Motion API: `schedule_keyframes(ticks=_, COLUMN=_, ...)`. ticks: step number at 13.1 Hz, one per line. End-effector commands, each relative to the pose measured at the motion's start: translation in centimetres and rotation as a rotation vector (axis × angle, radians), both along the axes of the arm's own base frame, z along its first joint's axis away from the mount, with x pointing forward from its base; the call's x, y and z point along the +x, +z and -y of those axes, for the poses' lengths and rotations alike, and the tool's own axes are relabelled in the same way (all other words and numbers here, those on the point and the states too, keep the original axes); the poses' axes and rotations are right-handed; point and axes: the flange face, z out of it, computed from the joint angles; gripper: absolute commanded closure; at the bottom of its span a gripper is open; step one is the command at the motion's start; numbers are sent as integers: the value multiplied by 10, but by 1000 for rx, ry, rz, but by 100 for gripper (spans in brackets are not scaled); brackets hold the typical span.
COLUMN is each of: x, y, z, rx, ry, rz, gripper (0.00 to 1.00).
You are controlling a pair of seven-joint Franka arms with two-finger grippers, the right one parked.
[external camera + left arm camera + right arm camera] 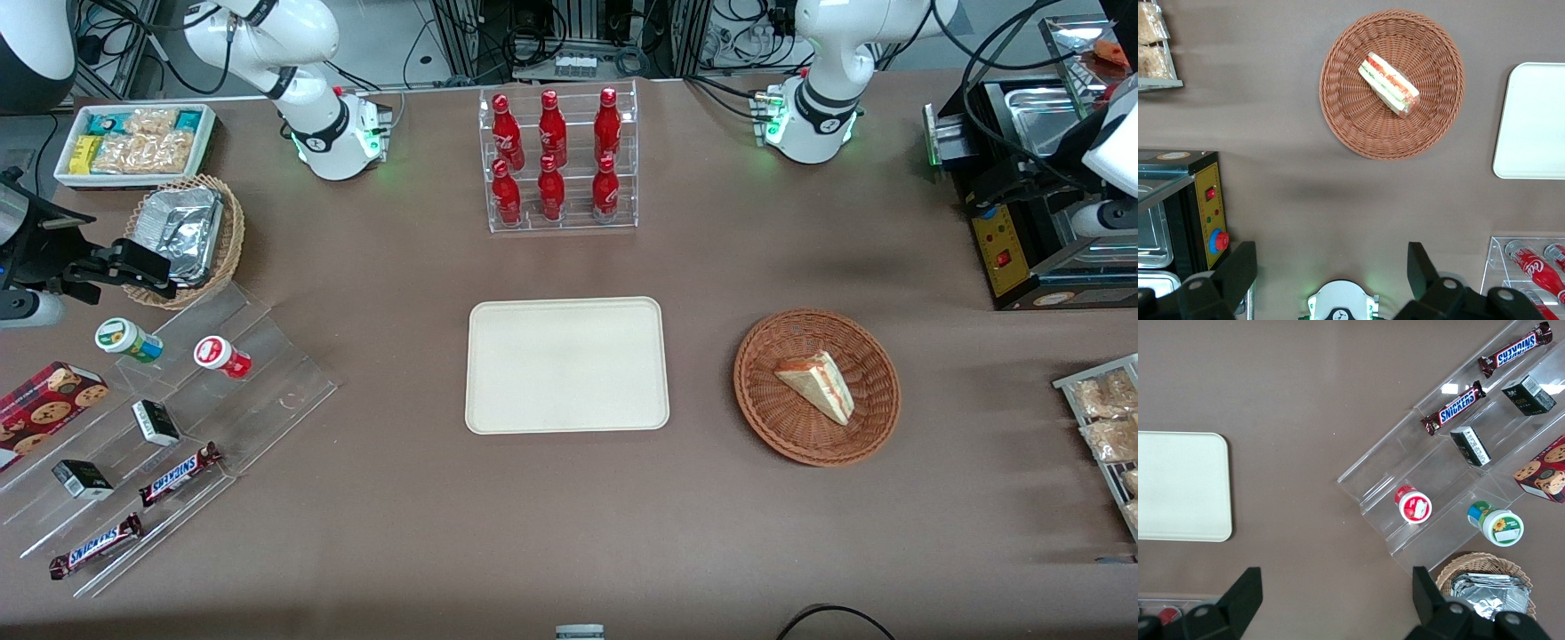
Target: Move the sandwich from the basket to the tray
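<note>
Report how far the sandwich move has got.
Nothing looks done yet. The sandwich lies in the basket, and the tray beside it holds nothing. The gripper hangs open above the table, away from the basket, holding nothing. Left to do: reach, grasp, lift, carry to the tray, release.

The left arm's gripper [1331, 267] hangs high above the table, pointing straight down. Its two dark fingers [1238, 270] stand wide apart, nothing between them. The wrist looks roughly level, though little of it shows.
</note>
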Motion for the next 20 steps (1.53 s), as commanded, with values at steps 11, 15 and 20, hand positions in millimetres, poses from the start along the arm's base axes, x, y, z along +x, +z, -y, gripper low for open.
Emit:
schedule_keyframes(ticks=11, x=78, y=-131, z=-8, rx=40, ry=123, rz=-124, gripper=1)
schedule_keyframes(ticks=15, x=93, y=-193, z=17, rx=83, ry=416, rz=-56, gripper=0)
schedule_keyframes(ticks=20, x=86, y=-257, z=61, rx=80, ry=687, rz=63, gripper=1)
